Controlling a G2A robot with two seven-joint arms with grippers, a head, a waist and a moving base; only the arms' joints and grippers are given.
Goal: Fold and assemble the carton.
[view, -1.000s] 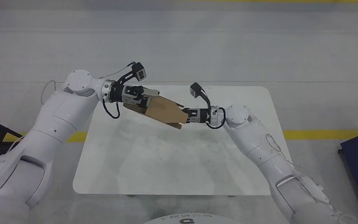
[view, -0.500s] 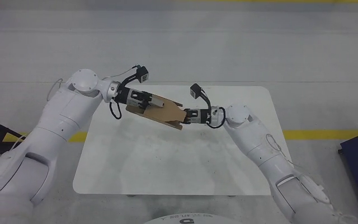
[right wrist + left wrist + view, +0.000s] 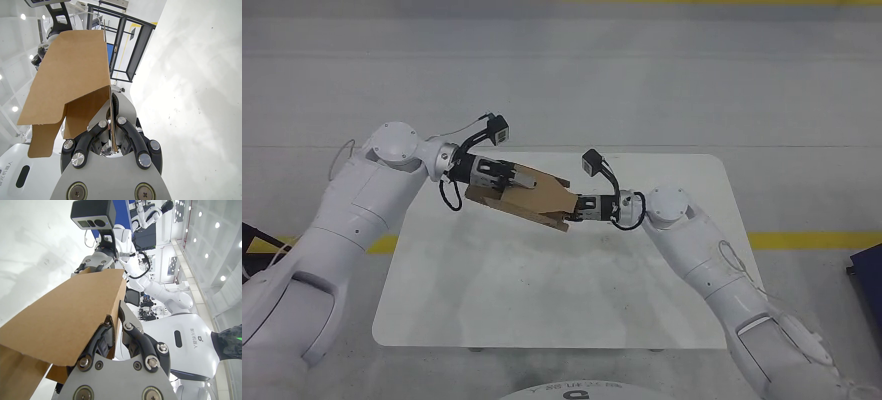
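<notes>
Robotics lab; another humanoid robot [image 3: 151, 213] stands behind; yellow floor line [image 3: 817, 240].

Carton [image 3: 532, 195] between left tool [image 3: 514, 180] and right tool [image 3: 568, 208].

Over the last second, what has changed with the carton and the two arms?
The left gripper shifted slightly toward the right gripper and toward the robot, turning its end of the carton with it. Both grippers stay shut on the carton, held above the table; the right arm hardly moved.
</notes>
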